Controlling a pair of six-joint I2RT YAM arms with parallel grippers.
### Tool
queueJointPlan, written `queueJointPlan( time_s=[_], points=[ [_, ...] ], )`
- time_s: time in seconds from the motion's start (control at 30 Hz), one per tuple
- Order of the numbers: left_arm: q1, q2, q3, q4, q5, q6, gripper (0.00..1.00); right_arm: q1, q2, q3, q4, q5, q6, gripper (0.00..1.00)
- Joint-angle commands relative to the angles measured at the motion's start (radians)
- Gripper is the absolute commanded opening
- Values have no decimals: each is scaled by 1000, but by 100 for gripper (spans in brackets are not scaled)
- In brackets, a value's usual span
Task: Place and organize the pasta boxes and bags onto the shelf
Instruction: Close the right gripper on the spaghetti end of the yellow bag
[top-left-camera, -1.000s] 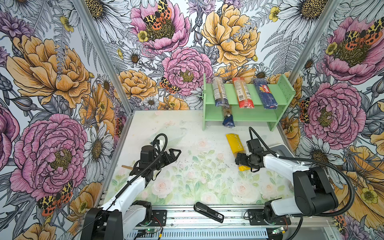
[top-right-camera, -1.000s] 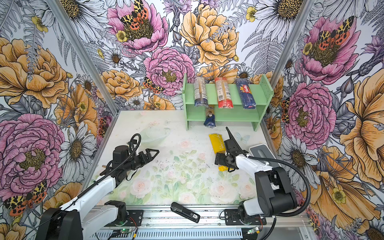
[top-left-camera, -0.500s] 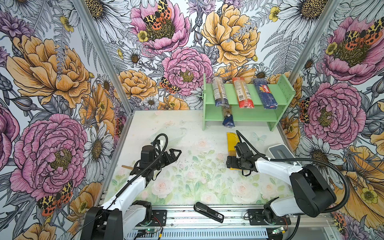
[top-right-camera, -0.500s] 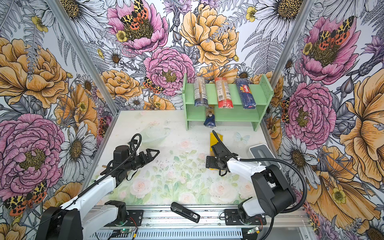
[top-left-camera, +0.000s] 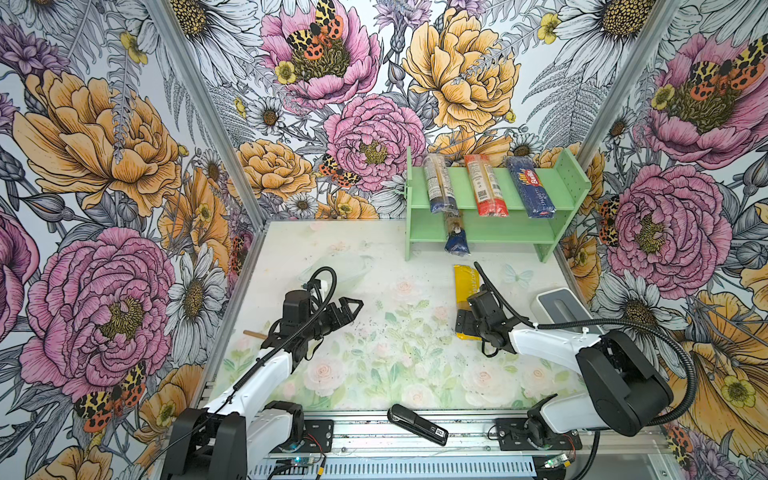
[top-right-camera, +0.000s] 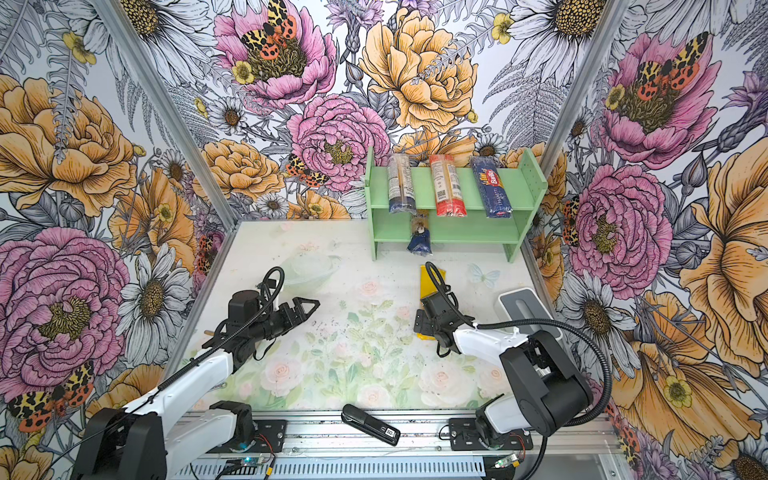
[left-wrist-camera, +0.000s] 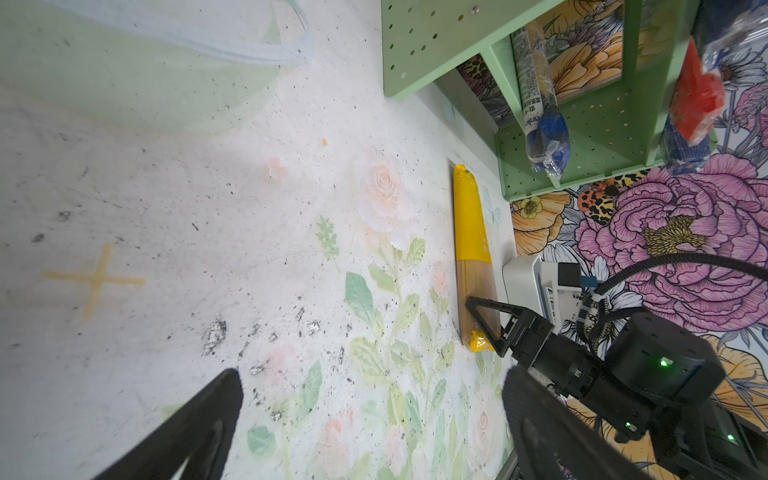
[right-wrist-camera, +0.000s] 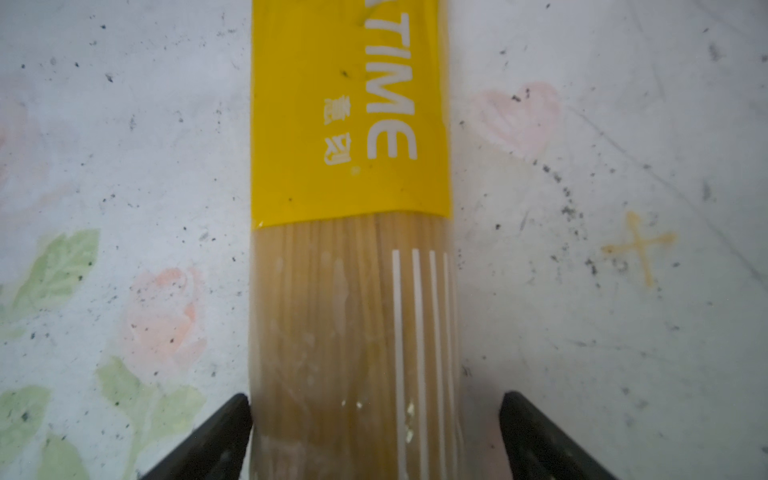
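While right tool (right-wrist-camera: 374, 397) straddles yellow pack (right-wrist-camera: 349, 124), jaws spread, forearm stretched low, left tool (left-wrist-camera: 374, 374) spread, hovering

Walls (top-left-camera: 374, 137): bold floral paper left, far and right; pink and orange peonies, white daisies, spotted moths.
Corner posts (top-left-camera: 206, 116): bare metal, at both far corners.
Desk (top-left-camera: 365, 249): pale, faded rose print, dark specks.
Near edge: aluminium rail (top-left-camera: 357, 438).
Light: soft, even.

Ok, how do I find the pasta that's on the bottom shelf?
Find the mint-green shelf at the back of the table. Skip its top tier and look at the lower one. The pasta pack there lies alone, its dark blue end poking out the front.
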Motion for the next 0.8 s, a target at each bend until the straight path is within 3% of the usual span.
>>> queueJointPlan(
  time_s=[0.0,0.23,0.4,0.67,0.77],
  points=[
    [-6,1,22,33,-3,12,99,28,-12,-29,119,68,12,94],
    [-9,21,38,29,6,16,99,78,55,-42,180,148,33,93],
    [-9,26,41,28,6,16,99,121,118,-66,253,201,34,86],
    [-11,29,50,15,4,22,99,144,188,-94,331,227,58,82],
    [-11,31,49,15,3,24,99,145,202,-103,354,226,61,75]
  ],
)
